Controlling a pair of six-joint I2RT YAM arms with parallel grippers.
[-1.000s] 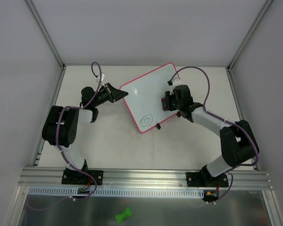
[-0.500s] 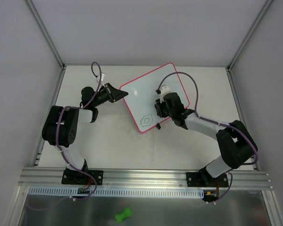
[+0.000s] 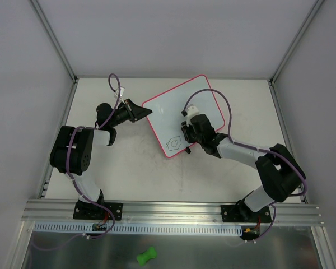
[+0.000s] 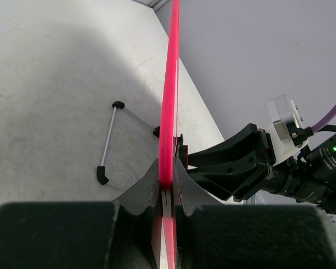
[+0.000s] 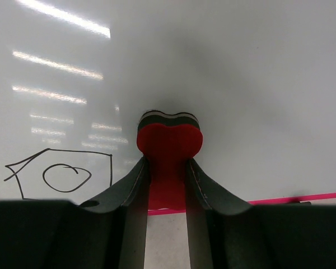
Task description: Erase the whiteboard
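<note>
The whiteboard [image 3: 182, 109] has a thin pink-red frame and lies skewed at the table's middle. A black doodle [image 3: 173, 143], a house outline round a loop, sits near its near corner. My left gripper [image 3: 141, 112] is shut on the board's left edge; in the left wrist view the pink frame [image 4: 169, 112] runs up from between the jaws of my left gripper [image 4: 167, 171]. My right gripper [image 3: 188, 131] is shut on a red eraser [image 5: 169, 143], whose pad end rests against the board [image 5: 241, 84], just right of the doodle [image 5: 61, 174].
A thin wire stand with black feet [image 4: 109, 140] shows under the board. A green bone-shaped object [image 3: 146, 256] lies on the metal shelf in front of the aluminium rail [image 3: 173, 208]. Grey enclosure walls stand at the left, the right and the back.
My right gripper has slid with the eraser across the board, leftward and towards the near edge, closer to the doodle. The left arm and the board have not moved.
</note>
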